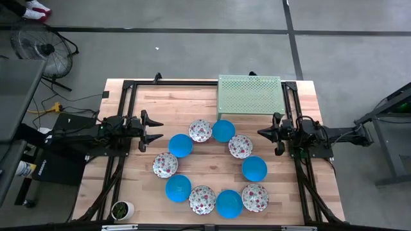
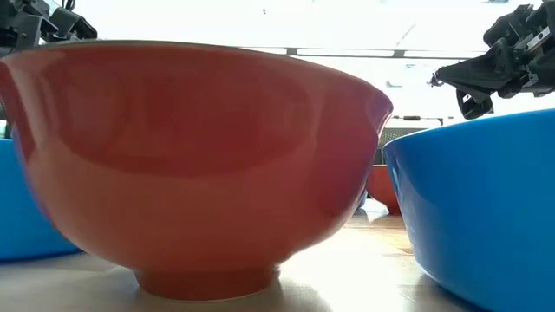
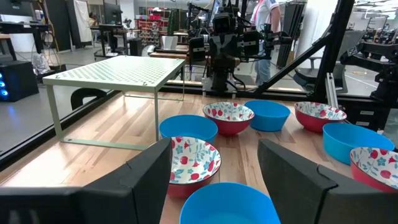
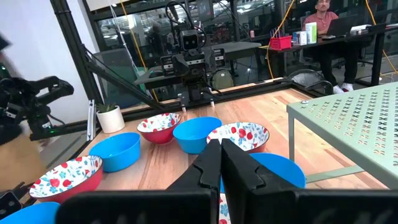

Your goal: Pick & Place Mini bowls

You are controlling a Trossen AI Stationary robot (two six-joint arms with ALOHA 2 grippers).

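Ten mini bowls stand upright in a ring on the wooden table (image 1: 212,109). Blue ones (image 1: 181,145) alternate with white floral ones (image 1: 200,131) that are red outside. In the low view a floral bowl's red wall (image 2: 199,165) and a blue bowl (image 2: 477,199) fill the foreground. My left gripper (image 1: 156,130) hovers open, level, at the ring's left side, its fingers (image 3: 214,180) apart just short of a blue bowl (image 3: 230,205). My right gripper (image 1: 261,133) hovers shut at the ring's right side, its fingertips (image 4: 221,158) together, clear of the bowls.
A pale green perforated rack (image 1: 250,95) stands at the table's far edge, behind the ring. A small white cup with a green plant (image 1: 121,210) sits at the near left corner. Black frame rails (image 1: 128,109) run along both sides. A person (image 4: 323,25) sits at a desk beyond the table.
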